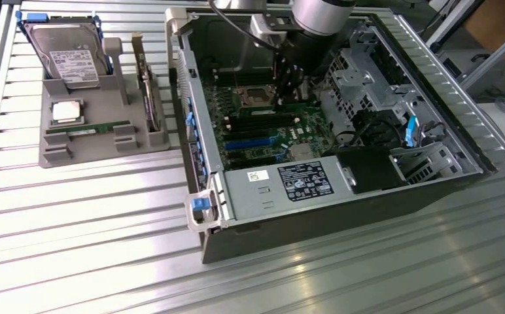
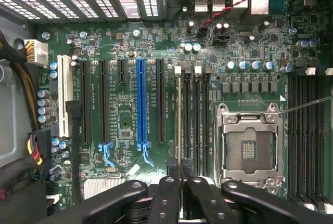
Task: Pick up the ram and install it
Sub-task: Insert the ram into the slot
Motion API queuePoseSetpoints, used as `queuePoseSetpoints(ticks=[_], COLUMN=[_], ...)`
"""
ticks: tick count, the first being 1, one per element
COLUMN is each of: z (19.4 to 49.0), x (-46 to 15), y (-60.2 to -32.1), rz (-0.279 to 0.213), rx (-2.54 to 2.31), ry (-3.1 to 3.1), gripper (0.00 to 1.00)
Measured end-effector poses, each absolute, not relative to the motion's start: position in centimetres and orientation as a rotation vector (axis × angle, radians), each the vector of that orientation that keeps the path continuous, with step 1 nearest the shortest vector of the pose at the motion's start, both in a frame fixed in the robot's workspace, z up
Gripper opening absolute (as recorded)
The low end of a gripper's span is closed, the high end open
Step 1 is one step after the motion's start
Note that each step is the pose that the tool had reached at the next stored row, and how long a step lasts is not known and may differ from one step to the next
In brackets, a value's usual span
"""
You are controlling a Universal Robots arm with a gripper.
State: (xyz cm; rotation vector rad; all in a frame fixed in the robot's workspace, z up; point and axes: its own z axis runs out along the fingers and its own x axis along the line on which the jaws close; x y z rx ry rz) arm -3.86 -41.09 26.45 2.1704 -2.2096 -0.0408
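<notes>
The pincer (image 2: 180,193) is clenched on the ram (image 2: 180,125), a thin green stick seen edge-on in the wrist view, held upright with its lower edge at the first of the black memory slots (image 2: 193,120) just beside the open processor socket (image 2: 250,148). In the exterior view the pincer (image 1: 288,78) reaches down from the grey arm (image 1: 322,16) into the open computer case (image 1: 340,196), its tips over the motherboard (image 1: 270,134) near the socket. Whether the stick is fully seated cannot be told. The ram looks light and stiff but fragile: a bare board best gripped by its long upper edge near the middle, as here, clear of chips and gold contacts, and pressed straight down, since a tilt could bind it in the slot. The blue expansion slot (image 2: 140,102) lies a few slots off. Outside the case, on the ribbed metal table (image 1: 78,248), a grey holder tray (image 1: 87,147) carries a hard drive (image 1: 65,52), a square silver processor (image 1: 67,112) and a second green stick (image 1: 82,129) lying in its groove.
</notes>
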Motion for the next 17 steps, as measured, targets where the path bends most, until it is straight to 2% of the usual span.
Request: queuePoseSetpoints(ticks=[17], z=[25.1], x=[-4.3], y=[-41.1], rz=[-0.041], rx=[2.170], ry=[-2.210], gripper=[0.12])
